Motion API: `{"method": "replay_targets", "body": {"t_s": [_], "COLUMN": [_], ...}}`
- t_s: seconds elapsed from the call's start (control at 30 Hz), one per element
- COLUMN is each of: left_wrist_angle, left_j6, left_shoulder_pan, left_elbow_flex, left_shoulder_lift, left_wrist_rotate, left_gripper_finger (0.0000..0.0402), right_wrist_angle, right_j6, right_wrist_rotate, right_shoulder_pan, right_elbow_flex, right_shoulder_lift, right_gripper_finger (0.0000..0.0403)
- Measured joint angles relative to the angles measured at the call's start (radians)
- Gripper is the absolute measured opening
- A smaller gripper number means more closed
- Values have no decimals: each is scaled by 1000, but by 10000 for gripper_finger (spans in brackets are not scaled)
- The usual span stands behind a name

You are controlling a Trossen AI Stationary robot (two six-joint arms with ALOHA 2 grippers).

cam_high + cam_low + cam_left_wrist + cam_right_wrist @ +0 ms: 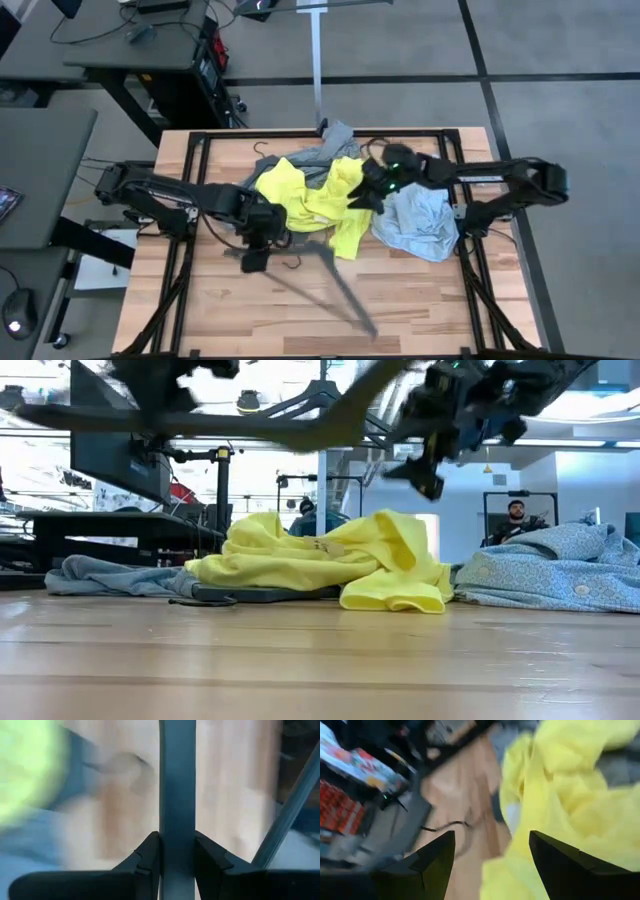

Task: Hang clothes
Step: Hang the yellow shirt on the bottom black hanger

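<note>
The neon-yellow T-shirt (310,200) lies crumpled at the table's middle, and also shows in the low view (330,560). Behind it lies the grey T-shirt (328,148), and to its right the pale blue shirt (415,225). My left gripper (255,248) is raised near the yellow T-shirt's left side and is shut on a thin dark hanger (335,285). The hanger shows blurred, above the table. My right gripper (363,195) hovers open over the yellow T-shirt's right edge; nothing sits between its fingers (492,840). My left gripper (176,840) pinches one flat bar of the hanger (176,795) between its two fingers. The fingers slant steeply down and lie across the bar. The hanger is lifted clear of the table and stretches across the top of the low view (250,425).
Another hanger's hook (262,150) shows at the far left of the pile. A dark hanger (250,594) lies under the yellow T-shirt. Bare wood (250,320) spreads along the table's near side. A rack pole (317,70) stands beyond the far edge.
</note>
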Motion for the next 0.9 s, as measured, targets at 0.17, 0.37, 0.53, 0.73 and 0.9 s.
{"method": "replay_targets", "body": {"t_s": [0.17,0.37,0.53,0.73,0.9], "left_wrist_angle": [-31,16,163,216,186], "left_j6": [29,154,261,331,330], "left_shoulder_pan": [46,185,255,310,343], "left_elbow_flex": [142,197,197,197,197], "left_shoulder_lift": [0,-1,0,0,0], "left_wrist_rotate": [-506,-677,-683,-628,-605], "left_gripper_finger": [64,64,64,64,64], "right_wrist_angle": [-38,-49,-57,-22,114], "right_j6": [113,135,118,120,120], "right_wrist_rotate": [-2,15,35,36,34], "right_shoulder_pan": [-90,-247,-322,-307,-297], "right_elbow_flex": [1,2,2,2,2], "right_shoulder_lift": [-184,-353,-380,-353,-343], "right_gripper_finger": [244,244,244,244,244]}}
